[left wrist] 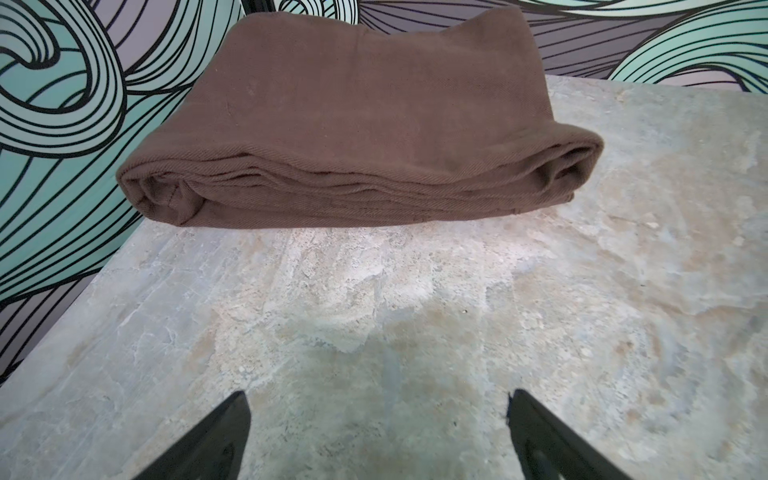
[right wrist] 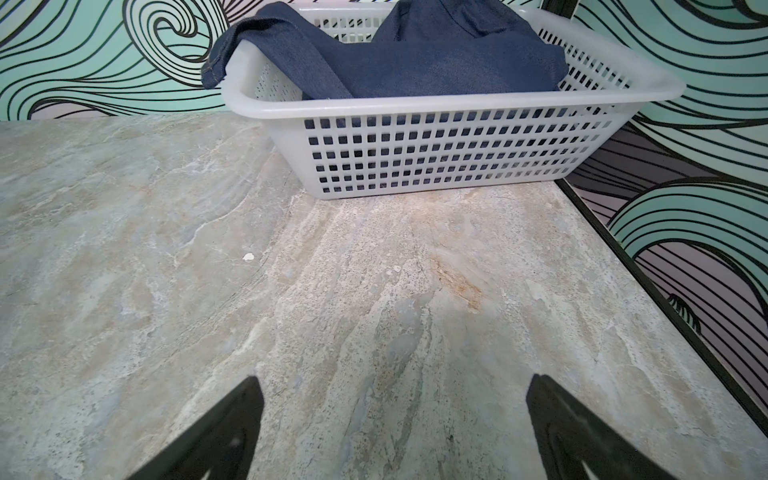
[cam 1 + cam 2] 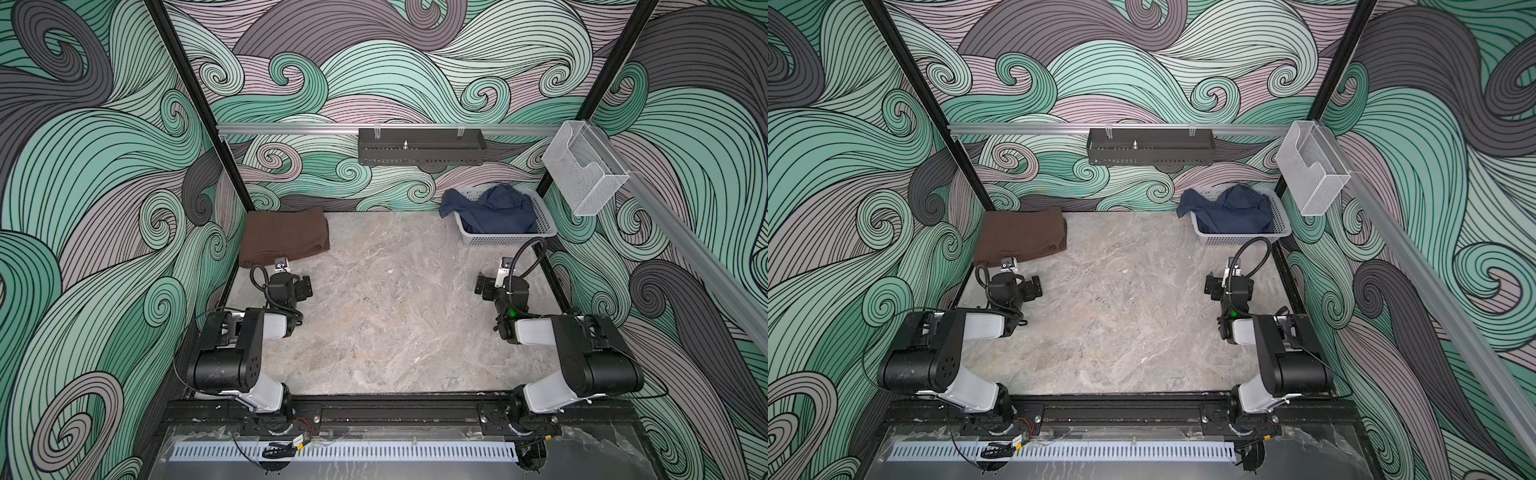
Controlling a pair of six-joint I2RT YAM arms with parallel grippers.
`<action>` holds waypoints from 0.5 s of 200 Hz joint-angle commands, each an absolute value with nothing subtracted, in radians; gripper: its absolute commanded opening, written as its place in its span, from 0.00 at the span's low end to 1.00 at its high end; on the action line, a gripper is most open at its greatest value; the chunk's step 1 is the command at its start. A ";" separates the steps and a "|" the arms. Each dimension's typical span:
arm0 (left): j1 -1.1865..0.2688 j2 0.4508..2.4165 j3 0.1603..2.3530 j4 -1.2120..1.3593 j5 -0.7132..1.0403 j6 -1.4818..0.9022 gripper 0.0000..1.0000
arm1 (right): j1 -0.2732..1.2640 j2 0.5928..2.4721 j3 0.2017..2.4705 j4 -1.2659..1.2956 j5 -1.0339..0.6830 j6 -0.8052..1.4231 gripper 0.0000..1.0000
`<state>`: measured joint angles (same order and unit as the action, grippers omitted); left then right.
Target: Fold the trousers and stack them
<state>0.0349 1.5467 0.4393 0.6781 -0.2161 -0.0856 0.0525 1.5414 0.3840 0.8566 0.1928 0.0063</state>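
The trousers (image 3: 284,237) (image 3: 1021,239) lie folded into a thick dark-brown bundle in the table's back left corner, in both top views. In the left wrist view the trousers (image 1: 353,124) show stacked fold edges facing my gripper. My left gripper (image 3: 301,286) (image 1: 378,399) hovers just in front of them, open, with only bare tabletop between its fingers. My right gripper (image 3: 486,286) (image 2: 395,382) hangs open and empty over the right side of the table, short of the basket.
A white perforated basket (image 3: 511,239) (image 2: 436,153) stands at the back right. A navy-blue garment (image 3: 494,210) (image 2: 415,62) lies crumpled in it, one end draped over the rim. A black tray (image 3: 419,151) and a clear box (image 3: 582,178) hang on the rails above the marble table (image 3: 395,311).
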 commanded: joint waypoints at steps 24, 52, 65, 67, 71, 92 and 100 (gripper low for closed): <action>0.035 1.523 0.465 0.669 -0.213 -0.078 0.99 | 0.058 1.540 0.392 0.870 0.205 -0.005 0.99; 0.035 1.522 0.463 0.672 -0.212 -0.078 0.99 | 0.058 1.540 0.392 0.871 0.203 -0.003 0.99; 0.035 1.522 0.463 0.672 -0.213 -0.078 0.99 | 0.058 1.540 0.393 0.869 0.203 -0.003 0.99; 0.035 1.522 0.463 0.672 -0.213 -0.078 0.99 | 0.058 1.541 0.393 0.869 0.203 -0.003 0.99; 0.035 1.522 0.463 0.672 -0.212 -0.078 0.99 | 0.058 1.541 0.393 0.869 0.204 -0.004 0.99; 0.035 1.523 0.463 0.671 -0.213 -0.078 0.99 | 0.058 1.541 0.393 0.869 0.203 -0.003 0.99; 0.035 1.523 0.463 0.672 -0.213 -0.078 0.98 | 0.058 1.542 0.392 0.869 0.203 -0.003 0.99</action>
<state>0.0349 1.5463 0.4393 0.6731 -0.2161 -0.0856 0.0532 1.5414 0.3840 0.8562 0.1944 0.0029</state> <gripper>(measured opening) 0.987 0.992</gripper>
